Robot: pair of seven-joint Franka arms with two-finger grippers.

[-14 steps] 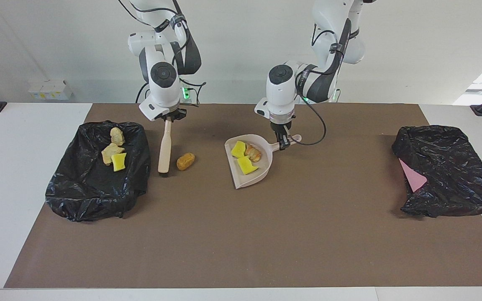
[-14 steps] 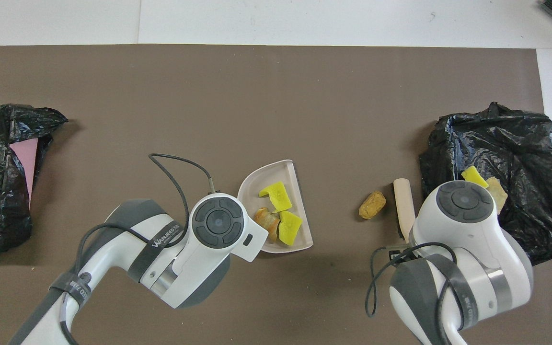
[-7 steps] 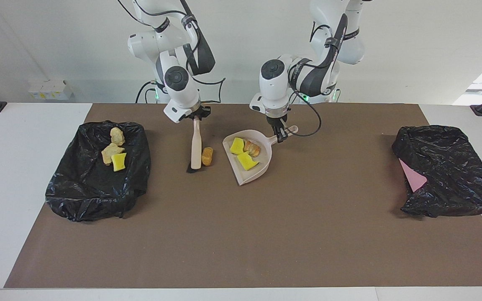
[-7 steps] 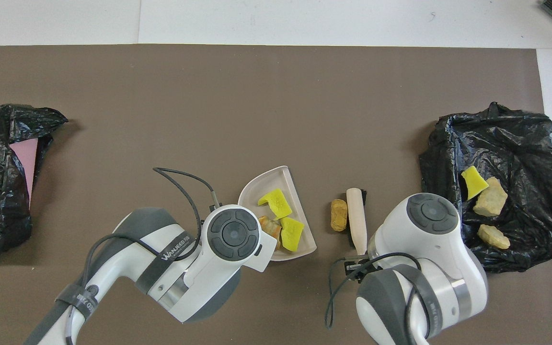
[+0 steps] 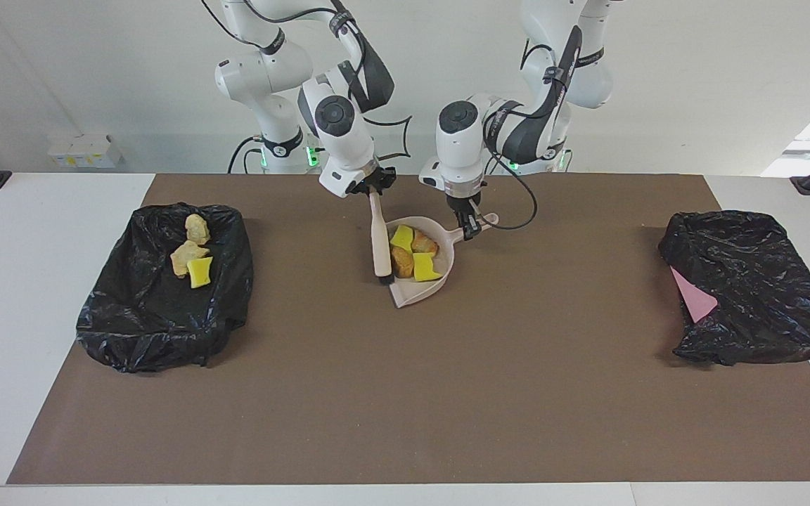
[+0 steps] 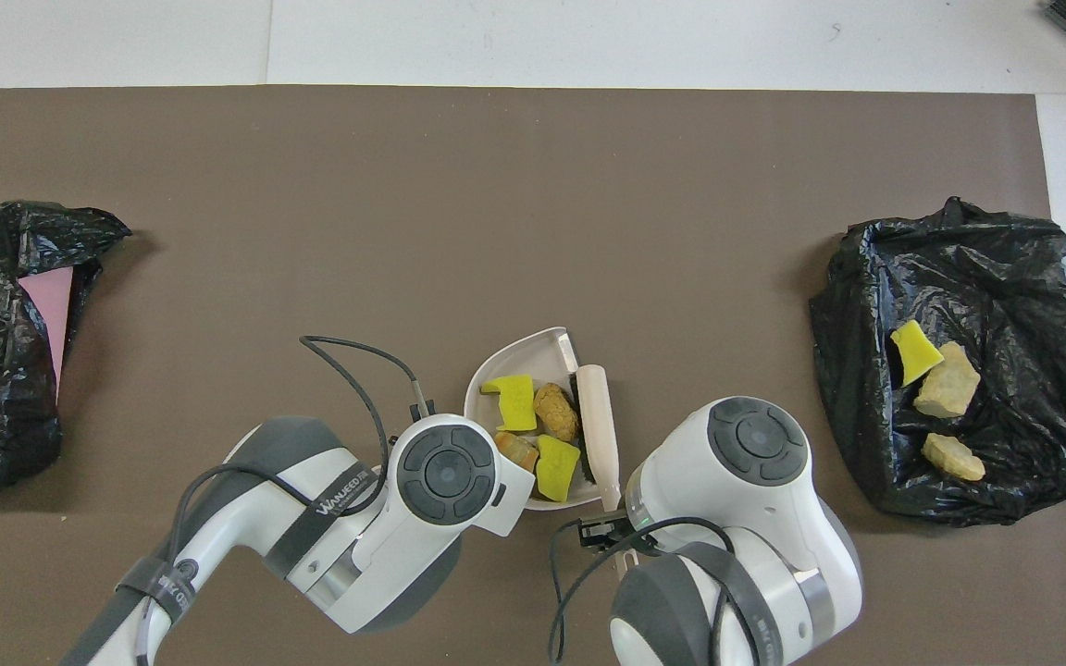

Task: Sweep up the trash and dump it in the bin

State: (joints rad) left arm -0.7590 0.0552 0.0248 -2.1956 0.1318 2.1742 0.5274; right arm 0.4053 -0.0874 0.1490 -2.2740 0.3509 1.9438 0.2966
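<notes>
Trash sits in two places as I see it. Four scraps lie in my dustpan at the tabletop's middle: two yellow, two orange-brown. Three more scraps lie in the black bin bag toward the right arm's end. My left pincer is clenched on the dustpan's handle. My right pincer grips the brush, whose bristled end rests at the dustpan's open edge, touching the orange-brown scrap there. Another black bag lies toward the left arm's end.
</notes>
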